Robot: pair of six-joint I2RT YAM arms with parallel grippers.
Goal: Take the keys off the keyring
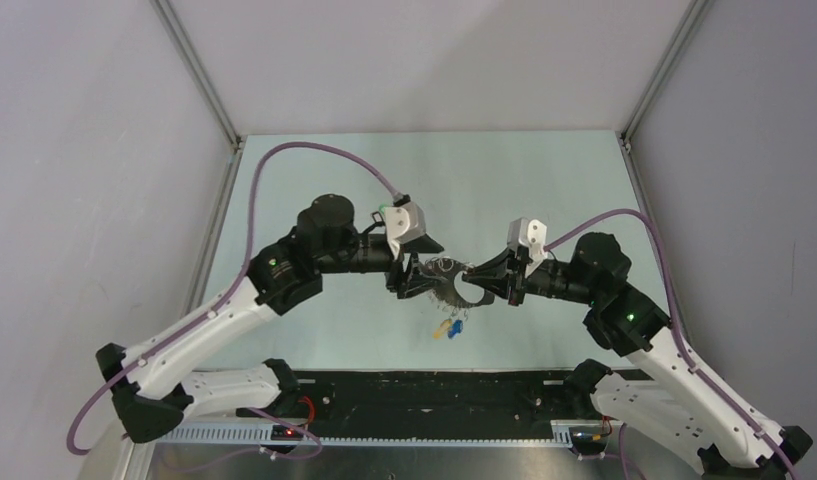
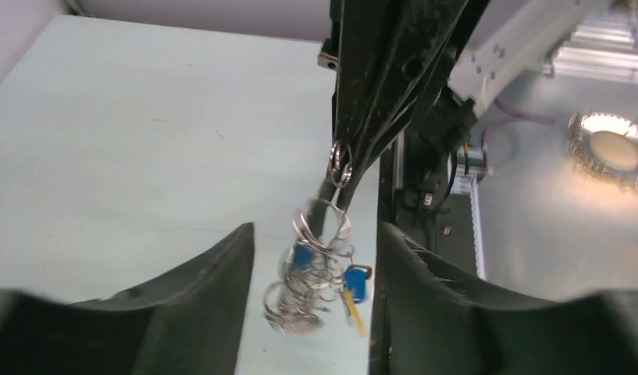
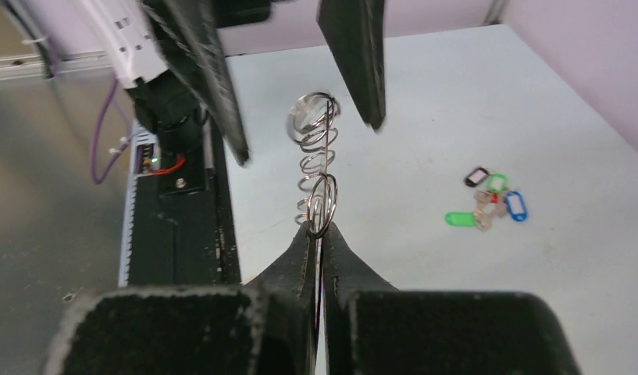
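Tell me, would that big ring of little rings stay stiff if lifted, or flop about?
Probably stiff: pinched in the right end effector, the keyring keeps its shape as a flat plate edged with small rings. The keys would likely swing when moved, since they dangle freely beneath it. The thin wire looks slippery to grip.

Keyring (image 1: 442, 268) aloft; keys (image 1: 451, 327) below

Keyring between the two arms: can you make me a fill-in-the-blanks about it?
The right fingers are ____ on the keyring. The left fingers are ____, flanking it. A loose cluster of coloured key tags lies on the ____.
Missing words: shut, open, table.
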